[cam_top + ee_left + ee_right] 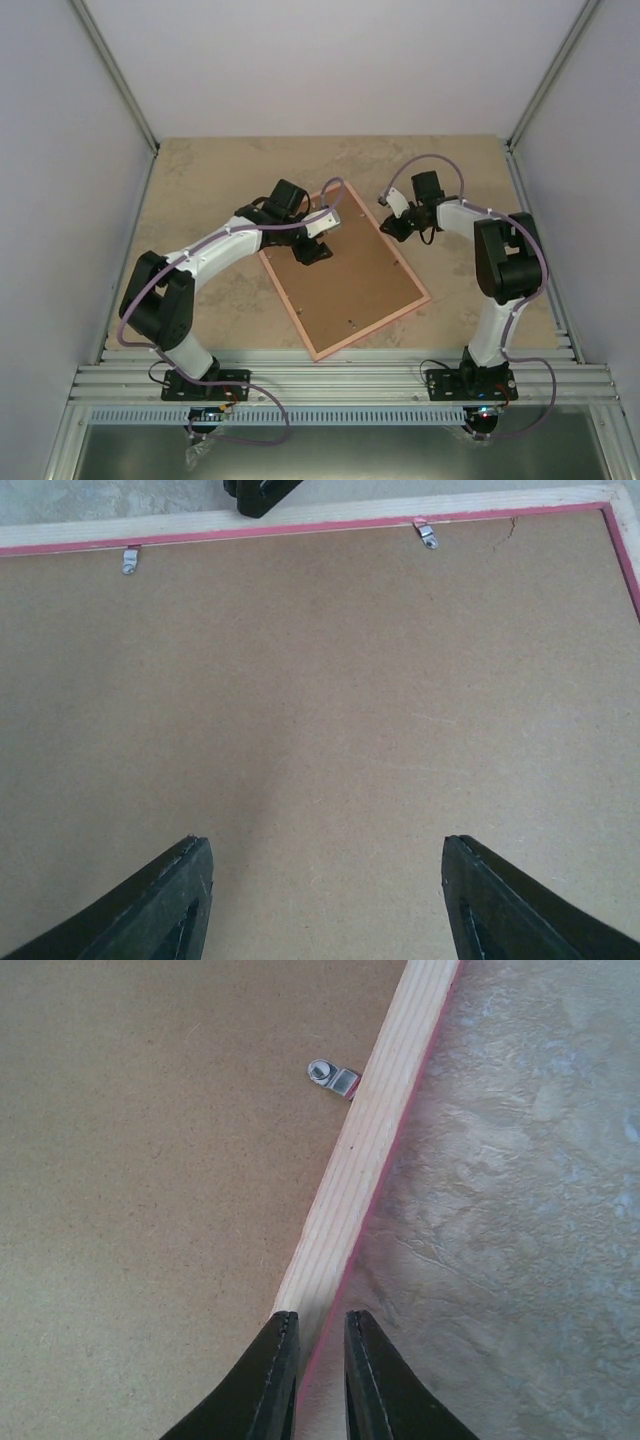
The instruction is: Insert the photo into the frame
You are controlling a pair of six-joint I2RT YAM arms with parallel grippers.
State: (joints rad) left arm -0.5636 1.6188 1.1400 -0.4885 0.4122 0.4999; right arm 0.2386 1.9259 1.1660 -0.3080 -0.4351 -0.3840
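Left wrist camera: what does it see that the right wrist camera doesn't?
Only the left wrist view shows two metal clips together, a corner of the frame, and the left tool wide open. Only the right wrist view shows the right tool up close, nearly closed over the frame's rail, beside a broad stretch of marbled table. Both show the brown backing board, the pink-edged wooden rail and a clip.

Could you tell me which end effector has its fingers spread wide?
The left end effector, wide open over the backing board; the right end effector has its fingers close together at the frame.
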